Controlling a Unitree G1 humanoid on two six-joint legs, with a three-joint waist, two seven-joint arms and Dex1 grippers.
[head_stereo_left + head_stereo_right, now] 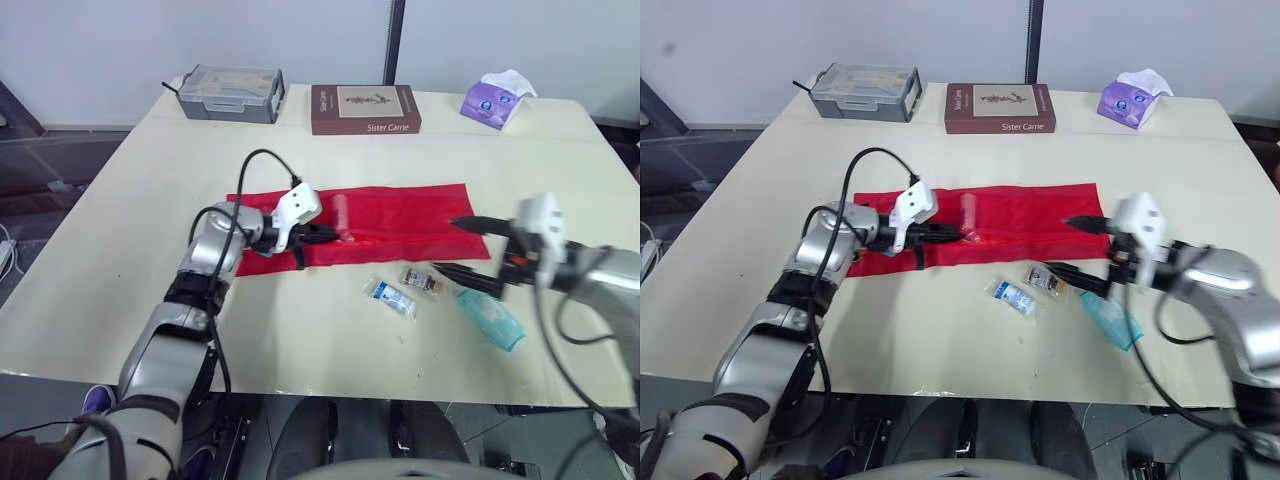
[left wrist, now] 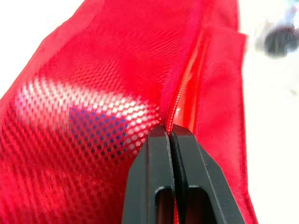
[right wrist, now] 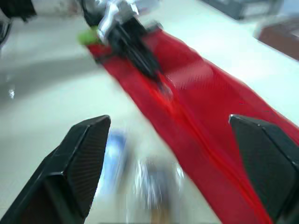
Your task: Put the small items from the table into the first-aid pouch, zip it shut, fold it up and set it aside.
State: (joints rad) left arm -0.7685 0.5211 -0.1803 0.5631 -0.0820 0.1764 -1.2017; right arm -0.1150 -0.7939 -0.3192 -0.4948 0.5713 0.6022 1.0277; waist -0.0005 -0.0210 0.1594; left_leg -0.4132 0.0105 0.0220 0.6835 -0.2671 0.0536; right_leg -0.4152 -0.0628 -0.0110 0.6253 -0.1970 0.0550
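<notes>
The red mesh first-aid pouch (image 1: pixel 400 215) lies flat across the table's middle, with a small item (image 1: pixel 341 212) showing through its mesh. My left gripper (image 1: pixel 338 236) is shut on the pouch's zipper (image 2: pixel 180 105) along the near edge. My right gripper (image 1: pixel 458 246) is open, hovering at the pouch's right end above the loose items. In front of the pouch lie a blue-and-white packet (image 1: pixel 390 296), a small brown packet (image 1: pixel 421 280) and a teal wipes pack (image 1: pixel 492 317).
At the table's far edge stand a grey plastic case (image 1: pixel 231 93), a brown book (image 1: pixel 364 109) and a purple tissue box (image 1: pixel 495 100). The bare table (image 1: pixel 150 200) stretches to the left of the pouch.
</notes>
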